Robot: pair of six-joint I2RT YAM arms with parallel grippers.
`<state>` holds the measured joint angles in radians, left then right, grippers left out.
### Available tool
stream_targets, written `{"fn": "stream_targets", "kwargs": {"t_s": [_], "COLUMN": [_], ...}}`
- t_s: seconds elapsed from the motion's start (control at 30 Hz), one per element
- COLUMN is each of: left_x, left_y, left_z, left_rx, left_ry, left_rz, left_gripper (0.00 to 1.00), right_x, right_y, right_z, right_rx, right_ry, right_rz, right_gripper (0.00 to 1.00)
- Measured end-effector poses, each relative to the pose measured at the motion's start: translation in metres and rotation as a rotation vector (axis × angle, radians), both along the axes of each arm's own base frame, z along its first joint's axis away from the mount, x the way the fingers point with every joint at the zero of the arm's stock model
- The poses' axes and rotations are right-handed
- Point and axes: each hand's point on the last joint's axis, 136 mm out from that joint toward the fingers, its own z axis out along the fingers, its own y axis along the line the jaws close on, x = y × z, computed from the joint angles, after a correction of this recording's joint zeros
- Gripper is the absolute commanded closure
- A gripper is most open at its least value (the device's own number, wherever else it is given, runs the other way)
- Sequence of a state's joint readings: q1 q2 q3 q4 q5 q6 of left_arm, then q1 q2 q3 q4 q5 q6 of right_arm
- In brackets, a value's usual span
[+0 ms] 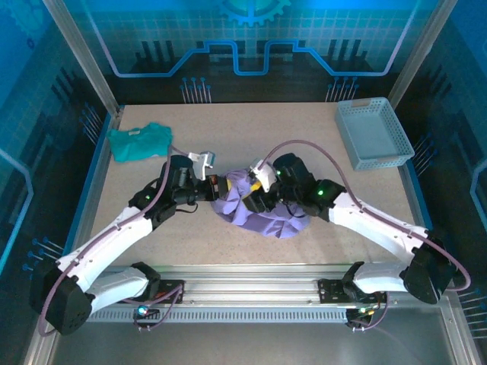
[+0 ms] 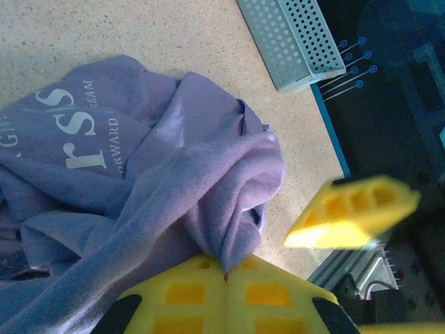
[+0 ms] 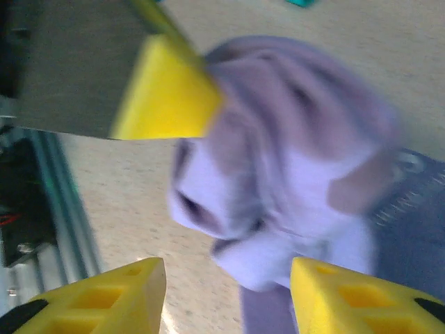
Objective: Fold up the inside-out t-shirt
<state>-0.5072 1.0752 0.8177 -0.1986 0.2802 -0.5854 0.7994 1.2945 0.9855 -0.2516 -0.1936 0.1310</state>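
Left jaws clenched, pads (image 2: 188,296) pressed together, pinching a fold of the t-shirt (image 1: 266,217) at the tips. Right jaws released, pads (image 3: 111,299) well apart, loose cloth hanging in the gap. That view is blurred, so I can't tell whether the cloth touches either pad. Both sets of jaws sit close together over the t-shirt, which lies bunched in a heap mid-bench (image 1: 251,125), white lettering showing on the side by the left jaws. Further back: teal shirt (image 1: 141,142) crumpled at far left, well apart from the heap. Basket (image 1: 374,133) at far right corner.
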Motion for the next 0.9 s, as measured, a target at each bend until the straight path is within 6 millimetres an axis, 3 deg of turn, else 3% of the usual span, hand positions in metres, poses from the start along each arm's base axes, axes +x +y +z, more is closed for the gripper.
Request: {"fn": "stream_targets", "kwargs": {"t_s": [0.07, 0.1, 0.2, 0.3, 0.43, 0.6, 0.77, 0.9], "left_x": [-0.001, -0.001, -0.003, -0.007, -0.014, -0.022, -0.027, -0.030], "left_y": [0.000, 0.000, 0.001, 0.002, 0.001, -0.006, -0.012, -0.014], "left_z": [0.000, 0.000, 0.002, 0.004, 0.008, 0.008, 0.006, 0.007], "left_rx": [-0.008, -0.007, -0.001, 0.010, 0.030, 0.022, 0.003, -0.003], "left_ry": [0.017, 0.022, 0.033, 0.048, 0.052, 0.059, 0.078, 0.071], "left_rz": [0.008, 0.009, 0.005, -0.005, -0.048, -0.115, -0.164, -0.194], "left_gripper": [1.00, 1.00, 1.00, 1.00, 0.98, 0.92, 0.90, 0.81], "right_x": [0.000, 0.004, 0.015, 0.023, 0.036, 0.034, 0.028, 0.028], "right_y": [0.014, 0.020, 0.028, 0.025, 0.016, 0.008, 0.002, -0.002], "right_z": [-0.008, -0.014, -0.031, -0.040, -0.029, -0.016, -0.014, -0.016], "right_rx": [0.017, 0.023, 0.011, -0.026, -0.036, -0.050, -0.107, -0.154], "right_ry": [0.007, 0.012, 0.024, 0.019, -0.031, -0.051, -0.043, -0.030], "right_rz": [0.023, 0.023, 0.009, -0.016, -0.025, 0.044, 0.094, 0.107], "right_gripper": [0.43, 0.48, 0.82, 1.00, 1.00, 1.00, 1.00, 1.00]}}
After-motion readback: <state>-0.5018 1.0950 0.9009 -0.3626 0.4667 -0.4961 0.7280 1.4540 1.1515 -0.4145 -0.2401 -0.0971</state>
